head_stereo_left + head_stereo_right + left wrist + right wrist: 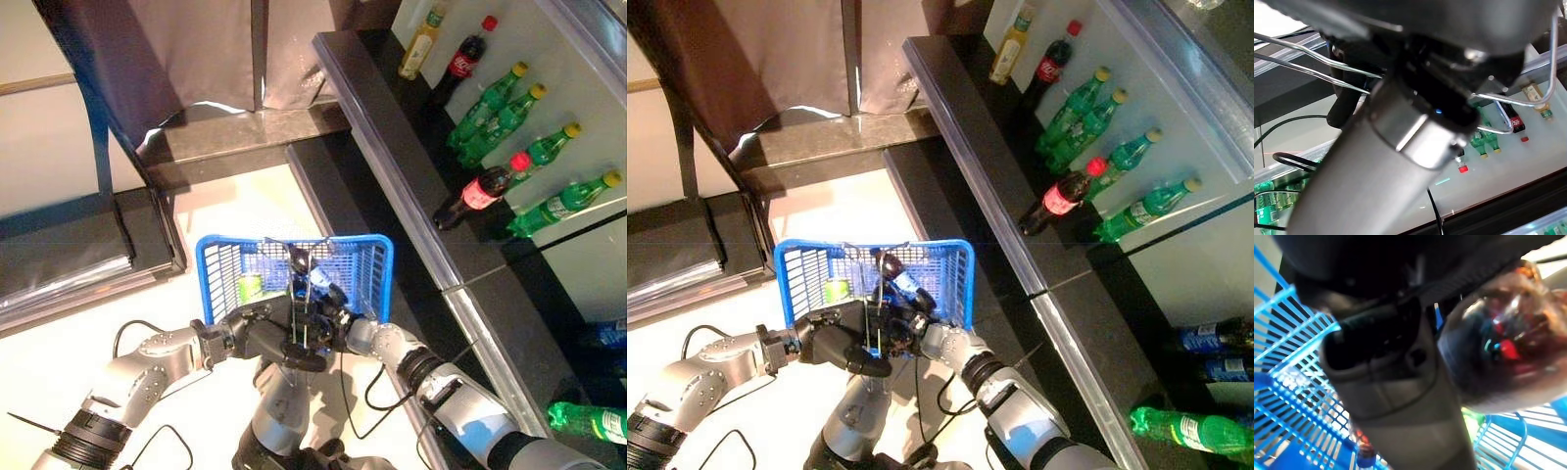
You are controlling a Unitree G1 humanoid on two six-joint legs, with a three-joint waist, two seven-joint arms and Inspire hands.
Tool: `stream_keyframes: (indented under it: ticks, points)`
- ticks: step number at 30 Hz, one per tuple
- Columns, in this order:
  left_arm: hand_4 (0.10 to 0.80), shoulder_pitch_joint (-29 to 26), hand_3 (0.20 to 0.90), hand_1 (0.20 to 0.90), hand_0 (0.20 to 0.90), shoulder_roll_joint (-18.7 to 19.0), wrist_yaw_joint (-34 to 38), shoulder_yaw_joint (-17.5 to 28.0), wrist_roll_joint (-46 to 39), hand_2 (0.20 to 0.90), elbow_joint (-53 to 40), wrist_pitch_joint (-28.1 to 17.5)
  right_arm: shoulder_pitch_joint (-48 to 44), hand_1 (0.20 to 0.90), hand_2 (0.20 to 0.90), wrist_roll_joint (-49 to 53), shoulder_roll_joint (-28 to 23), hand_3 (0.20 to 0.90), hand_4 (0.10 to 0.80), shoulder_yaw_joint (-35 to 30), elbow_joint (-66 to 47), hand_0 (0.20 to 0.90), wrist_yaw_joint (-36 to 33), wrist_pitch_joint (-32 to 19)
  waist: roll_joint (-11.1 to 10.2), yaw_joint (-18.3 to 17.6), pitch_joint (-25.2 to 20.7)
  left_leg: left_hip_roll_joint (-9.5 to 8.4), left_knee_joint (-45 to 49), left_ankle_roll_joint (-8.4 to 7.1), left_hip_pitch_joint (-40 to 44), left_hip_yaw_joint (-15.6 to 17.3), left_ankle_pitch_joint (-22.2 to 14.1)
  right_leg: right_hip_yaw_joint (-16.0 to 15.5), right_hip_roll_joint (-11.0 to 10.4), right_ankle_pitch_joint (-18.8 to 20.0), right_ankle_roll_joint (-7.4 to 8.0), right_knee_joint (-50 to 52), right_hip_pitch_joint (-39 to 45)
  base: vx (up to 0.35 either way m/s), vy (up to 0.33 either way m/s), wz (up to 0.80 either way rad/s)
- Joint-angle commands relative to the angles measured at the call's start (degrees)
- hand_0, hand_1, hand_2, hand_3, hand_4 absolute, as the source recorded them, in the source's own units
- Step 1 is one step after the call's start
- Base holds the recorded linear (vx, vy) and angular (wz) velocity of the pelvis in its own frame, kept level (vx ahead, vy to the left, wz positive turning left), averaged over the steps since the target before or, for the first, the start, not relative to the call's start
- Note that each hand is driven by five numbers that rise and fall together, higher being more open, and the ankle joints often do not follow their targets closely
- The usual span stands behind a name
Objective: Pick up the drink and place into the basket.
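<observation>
The right robot hand point(939, 343) grips a dark bottle point(896, 279) over the blue basket point(950, 279), whose wire handles point(872, 323) the left robot hand point(838, 345) clasps; only the release is left.

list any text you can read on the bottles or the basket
Only the Coca-Cola logo on the red shelf labels can be read.
The drink in the right hand: label blurred.
The other shelf bottles: labels too small.
The basket: no print shows.
</observation>
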Motion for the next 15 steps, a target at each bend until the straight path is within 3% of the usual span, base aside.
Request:
stream_keyframes:
  ticks: [1, 15]
  points:
    - [0.1, 1.2, 0.2, 0.3, 0.3, -7.8, -17.2, -5.0, -13.9, 0.3, -20.1, -5.7, -7.0, 0.9, 0.9, -5.5, -1.1, 0.9, 0.8, -3.7, -2.2, 0.9, -0.7, -9.0, 3.0, -1.1, -10.3, -0.49, 2.9, 2.56, -2.7, 2.4, 0.7, 0.1, -0.1, 6.8, -2.08, 4.7, -3.9, 0.0, 0.0, 0.0]
    - [0.1, 1.8, 0.2, 0.3, 0.3, -7.5, -17.2, -2.8, -14.8, 0.3, -20.0, -6.0, -5.6, 0.9, 0.9, -6.9, -5.4, 0.9, 0.8, -5.3, -8.2, 0.9, -2.8, -11.7, 2.4, -1.6, -9.3, 0.02, 2.9, 2.74, -2.9, 2.6, 0.4, -0.1, -0.4, 6.6, -2.13, 5.5, -4.6, 0.0, 0.0, 0.0]
